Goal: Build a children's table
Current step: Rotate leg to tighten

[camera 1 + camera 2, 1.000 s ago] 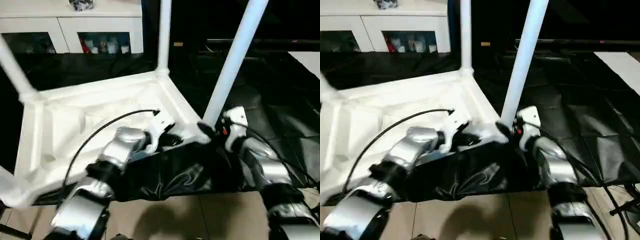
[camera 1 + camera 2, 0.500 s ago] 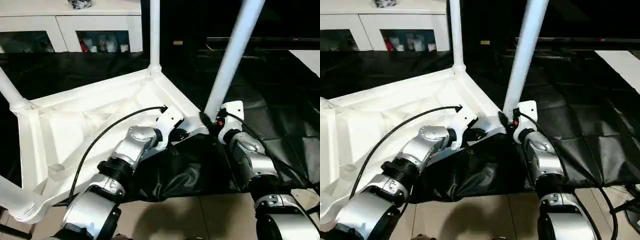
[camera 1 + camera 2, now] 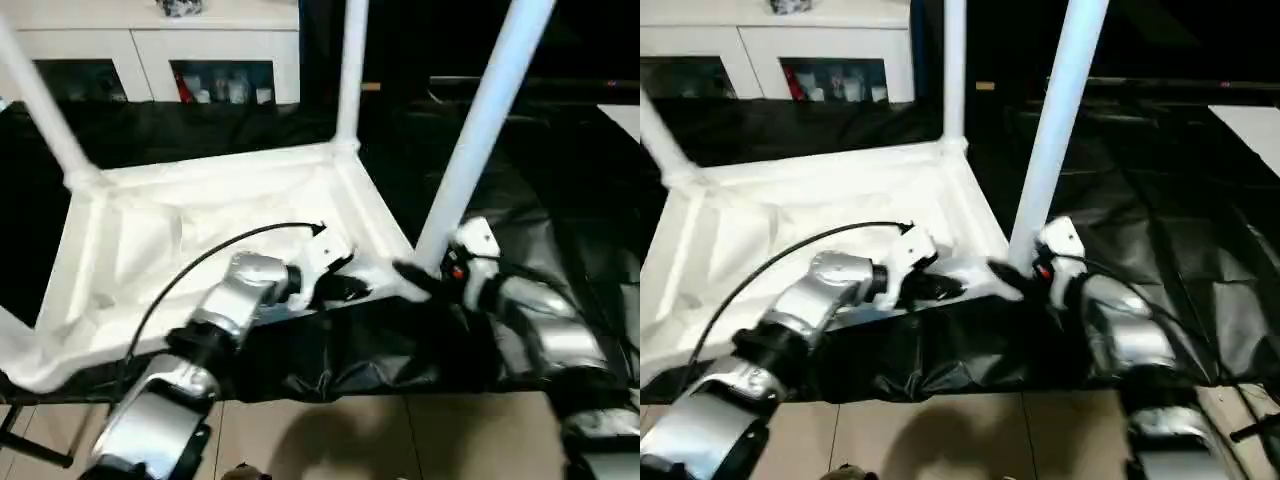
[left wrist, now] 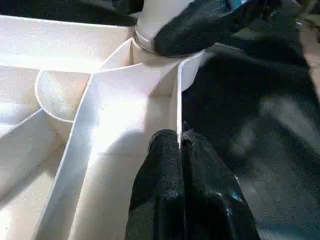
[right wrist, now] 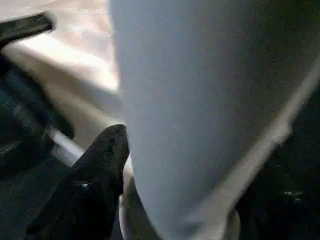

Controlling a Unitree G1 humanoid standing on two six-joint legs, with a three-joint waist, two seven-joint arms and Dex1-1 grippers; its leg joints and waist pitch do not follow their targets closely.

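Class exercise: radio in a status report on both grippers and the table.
Left gripper shut on table rim. Right gripper around near leg base. Table upside down, legs socketed. Nothing obstructing.

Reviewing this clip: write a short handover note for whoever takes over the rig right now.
Left gripper: shut on the tabletop rim near the corner.
Right gripper: around the base of the near right leg, at its socket; grip not clear.
Tabletop lies upside down on black sheeting.
Done: legs stand in the far-right, far-left and near-right corners.
Left: check the near-left corner, seat all legs, turn the table over.
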